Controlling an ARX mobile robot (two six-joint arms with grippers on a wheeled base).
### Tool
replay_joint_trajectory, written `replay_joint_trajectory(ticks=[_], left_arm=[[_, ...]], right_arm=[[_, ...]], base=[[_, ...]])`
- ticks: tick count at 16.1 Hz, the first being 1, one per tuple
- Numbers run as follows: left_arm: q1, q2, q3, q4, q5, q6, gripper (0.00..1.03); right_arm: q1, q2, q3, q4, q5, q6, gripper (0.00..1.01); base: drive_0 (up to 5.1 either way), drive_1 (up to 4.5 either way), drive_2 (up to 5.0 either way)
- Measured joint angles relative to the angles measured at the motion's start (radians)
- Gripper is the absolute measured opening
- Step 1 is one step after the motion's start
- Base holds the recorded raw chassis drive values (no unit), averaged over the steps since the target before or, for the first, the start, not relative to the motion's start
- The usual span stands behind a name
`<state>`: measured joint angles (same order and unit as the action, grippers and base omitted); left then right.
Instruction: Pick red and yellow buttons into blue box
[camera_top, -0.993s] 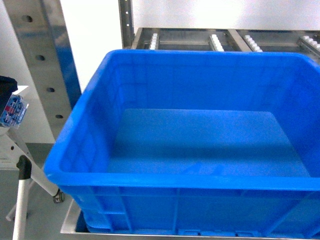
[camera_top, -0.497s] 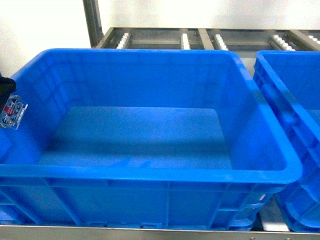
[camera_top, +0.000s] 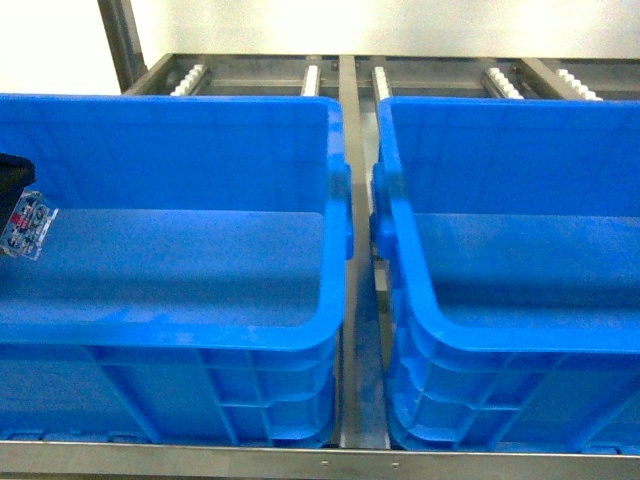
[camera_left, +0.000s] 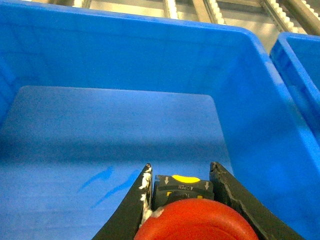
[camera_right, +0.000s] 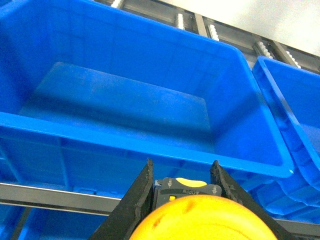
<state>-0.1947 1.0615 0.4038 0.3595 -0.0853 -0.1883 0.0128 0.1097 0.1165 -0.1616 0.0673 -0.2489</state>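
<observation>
At the bottom of the left wrist frame, the left gripper (camera_left: 181, 192) pinches the red mushroom-cap push button (camera_left: 196, 221) between its black jaws, hanging over the bare floor of a deep bright blue plastic crate (camera_left: 125, 45). At the bottom of the right wrist frame, the right gripper (camera_right: 182, 192) clamps the yellow mushroom-cap push button (camera_right: 200, 220) in front of the crate's near rim. Behind, a second blue crate (camera_top: 500, 110) stands beside it on the metal roller rack (camera_top: 350, 75).
</observation>
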Motion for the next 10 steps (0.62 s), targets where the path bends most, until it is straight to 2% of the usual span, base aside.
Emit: replay_joint_trajectory(ticks=[10], left_arm=[[0.0,0.0,0.0,-0.001,0.0,0.0,0.29]], right_arm=[[0.0,0.0,0.0,-0.002,0.0,0.0,0.29]], base=[[5.1,-2.31,-2.3]])
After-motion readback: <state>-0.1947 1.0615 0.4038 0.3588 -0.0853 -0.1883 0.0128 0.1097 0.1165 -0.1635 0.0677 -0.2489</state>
